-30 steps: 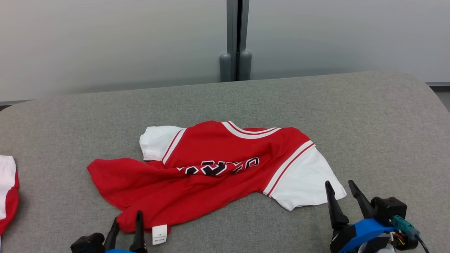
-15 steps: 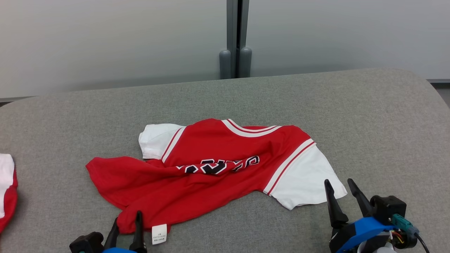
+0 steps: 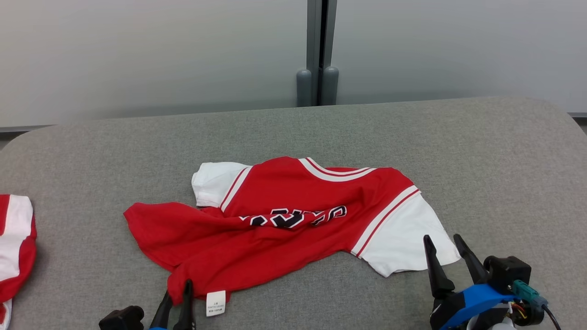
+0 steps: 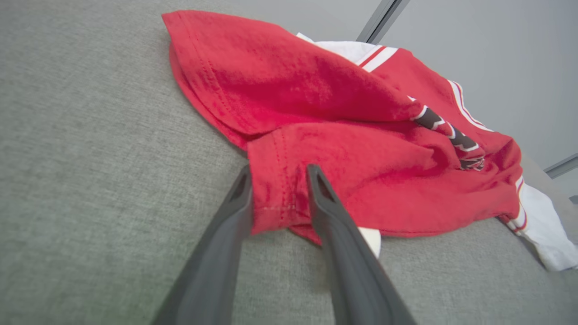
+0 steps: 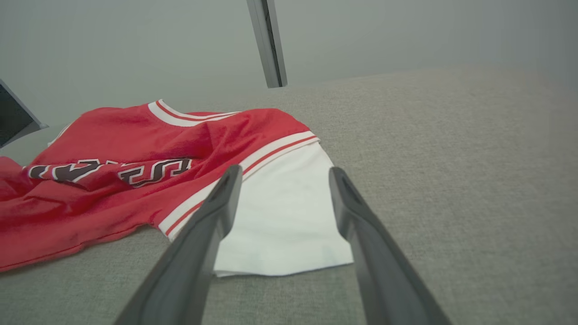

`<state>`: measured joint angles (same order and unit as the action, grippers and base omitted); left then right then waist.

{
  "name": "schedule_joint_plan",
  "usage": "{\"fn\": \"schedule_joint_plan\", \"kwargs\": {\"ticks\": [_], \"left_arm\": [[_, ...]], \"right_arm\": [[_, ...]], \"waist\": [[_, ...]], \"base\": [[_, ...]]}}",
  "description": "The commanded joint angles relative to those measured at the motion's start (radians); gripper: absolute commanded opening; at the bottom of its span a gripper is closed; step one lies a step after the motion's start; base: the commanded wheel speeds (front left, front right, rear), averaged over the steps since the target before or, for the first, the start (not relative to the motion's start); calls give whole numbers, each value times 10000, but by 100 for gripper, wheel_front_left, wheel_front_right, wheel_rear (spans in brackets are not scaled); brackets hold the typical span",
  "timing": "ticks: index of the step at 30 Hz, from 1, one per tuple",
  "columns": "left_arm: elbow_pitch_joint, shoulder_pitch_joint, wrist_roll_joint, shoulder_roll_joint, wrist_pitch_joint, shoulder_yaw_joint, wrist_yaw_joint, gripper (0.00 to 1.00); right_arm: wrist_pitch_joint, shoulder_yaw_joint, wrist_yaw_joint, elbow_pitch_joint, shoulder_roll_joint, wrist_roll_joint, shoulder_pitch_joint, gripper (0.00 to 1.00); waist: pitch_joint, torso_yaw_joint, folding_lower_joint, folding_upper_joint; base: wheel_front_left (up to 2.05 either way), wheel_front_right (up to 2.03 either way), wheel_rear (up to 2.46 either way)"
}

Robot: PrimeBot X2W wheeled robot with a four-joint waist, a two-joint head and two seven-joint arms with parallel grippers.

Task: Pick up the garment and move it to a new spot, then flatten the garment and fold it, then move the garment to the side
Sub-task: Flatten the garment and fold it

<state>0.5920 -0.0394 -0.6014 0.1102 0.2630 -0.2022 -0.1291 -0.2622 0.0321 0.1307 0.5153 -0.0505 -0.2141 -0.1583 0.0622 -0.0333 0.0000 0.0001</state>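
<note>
The garment [image 3: 284,229] is a red jersey with white sleeves and dark lettering, lying crumpled on the grey padded table [image 3: 481,160]. My left gripper [image 3: 178,291] is at its near-left hem corner, beside a white label [image 3: 215,302]. In the left wrist view the red hem [image 4: 338,149] is bunched between the narrowed fingers and touches both, but the left gripper [image 4: 279,169] is still closing on it. My right gripper [image 3: 441,238] stands open just in front of the white right sleeve [image 3: 403,233]. In the right wrist view its fingers [image 5: 284,169] frame that sleeve [image 5: 280,216] without touching it.
Another red and white garment [image 3: 16,247] lies at the table's left edge. A grey wall with a vertical post [image 3: 318,50] stands behind the table. Bare grey surface stretches to the right and behind the jersey.
The left gripper's fingers are drawing together on the hem corner. The head camera has shifted, so the whole picture sits a little further right. The right gripper has kept its place.
</note>
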Motion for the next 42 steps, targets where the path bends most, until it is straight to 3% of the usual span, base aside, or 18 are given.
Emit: {"fn": "schedule_joint_plan", "kwargs": {"ticks": [1,5,7,9,10,11,12,19,25,35,36,37,38,42], "left_arm": [[-84,35,-64,51,27,-49,-22,62],[-264,114,-228,102,27,-312,-22,69],[-319,107,-268,159,27,-440,-23,65],[-337,88,-319,179,27,-528,-23,45],[-336,75,-324,190,27,-563,-23,40],[-323,59,-337,198,27,-576,-23,26],[-306,37,-343,208,27,-575,-23,0],[-263,-130,-214,189,26,-657,-23,0],[-330,-324,-122,97,26,-849,-23,0],[-355,-497,-42,8,26,-1093,-23,0],[-345,-514,-34,18,26,-1111,-23,0],[-331,-526,2,32,26,-1123,-23,0],[-311,-526,28,41,26,-1116,-23,0],[-295,-554,64,67,26,-1130,-23,0]], "right_arm": [[-40,15,1,29,-9,-27,65,100],[-40,57,1,45,-9,-59,90,100],[-40,70,1,41,-9,-66,91,100],[-40,73,1,50,-9,-53,68,100],[-40,64,1,58,-9,-44,56,100],[-40,50,1,66,-9,-37,51,100],[-40,32,1,68,-9,-28,50,100],[-40,-527,1,448,-10,311,-149,100],[-40,-1839,1,1281,-7,987,-608,100],[-2,-2505,1,3908,-7,1884,-1453,100],[38,-2476,1,4272,-1,1883,-1503,90],[57,-2400,1,4620,8,1870,-1562,32],[64,-2344,1,4876,16,1859,-1628,0],[63,-2092,3,5112,77,1661,-1831,0]], "waist": [[-12,41,0,-1],[-35,126,0,-1],[-36,148,0,-1],[-31,164,0,-1],[-27,170,0,-1],[-22,177,0,-1],[-16,185,0,-1],[137,293,0,-1],[397,512,0,-1],[636,704,0,-1],[640,706,0,-1],[642,708,0,-1],[641,704,0,-1],[588,666,0,-1]], "base": [[0,0,0],[0,0,0],[0,0,0],[0,0,0],[0,0,0],[0,0,0],[0,0,0],[0,0,0],[0,0,0],[0,0,0],[0,0,0],[0,0,0],[0,0,0],[0,0,0]]}}
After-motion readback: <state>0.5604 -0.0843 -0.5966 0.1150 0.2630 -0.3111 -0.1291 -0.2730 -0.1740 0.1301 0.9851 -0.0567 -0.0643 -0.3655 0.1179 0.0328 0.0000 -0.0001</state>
